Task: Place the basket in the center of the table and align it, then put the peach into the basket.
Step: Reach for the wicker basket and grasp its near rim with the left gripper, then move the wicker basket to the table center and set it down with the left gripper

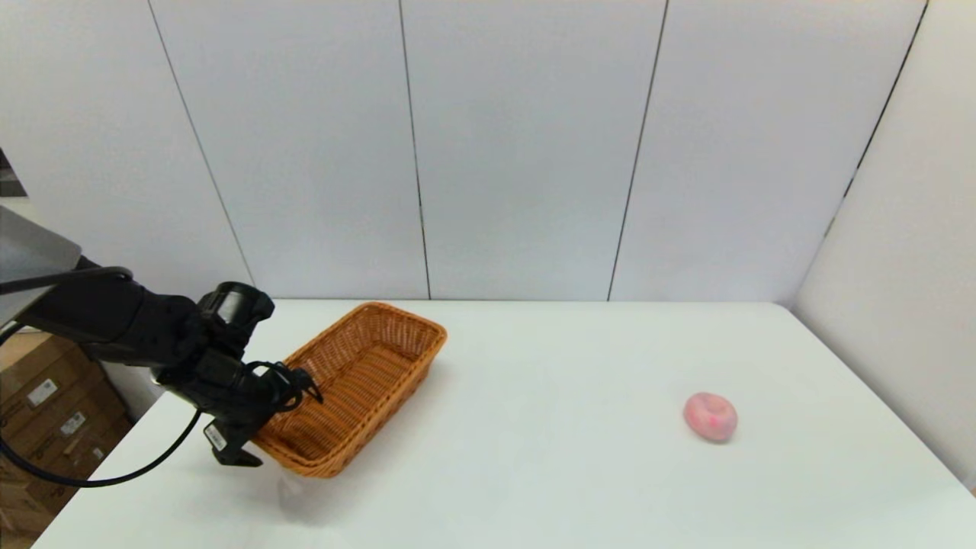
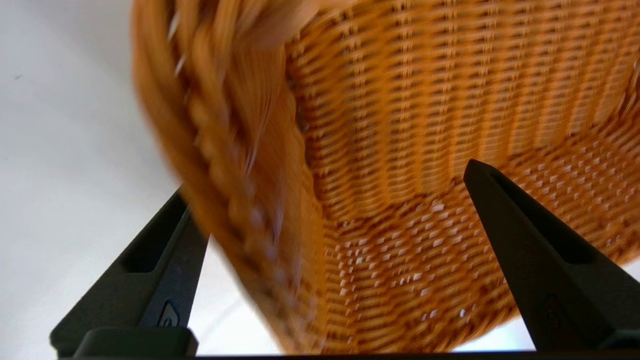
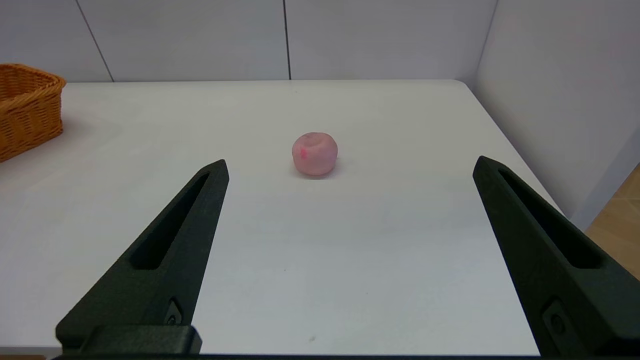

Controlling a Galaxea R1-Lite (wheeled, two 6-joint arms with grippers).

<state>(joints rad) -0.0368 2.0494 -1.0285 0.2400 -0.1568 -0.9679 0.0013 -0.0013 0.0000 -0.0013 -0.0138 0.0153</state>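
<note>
The orange-brown wicker basket (image 1: pixel 364 375) lies at an angle on the left part of the white table (image 1: pixel 549 457). My left gripper (image 1: pixel 268 413) is at its near left corner. In the left wrist view this gripper (image 2: pixel 327 177) is open and straddles the basket (image 2: pixel 425 100) wall, one finger outside the braided rim and one over the woven floor. The pink peach (image 1: pixel 711 416) rests on the right side of the table, far from the basket. My right gripper (image 3: pixel 352 161) is open and well above the table, short of the peach (image 3: pixel 315 153), with the basket's (image 3: pixel 27 105) far end off to one side.
Grey wall panels (image 1: pixel 518 152) stand close behind the table and another panel runs along its right edge. Cardboard boxes (image 1: pixel 46 427) are stacked on the floor beyond the table's left edge. Bare tabletop lies between basket and peach.
</note>
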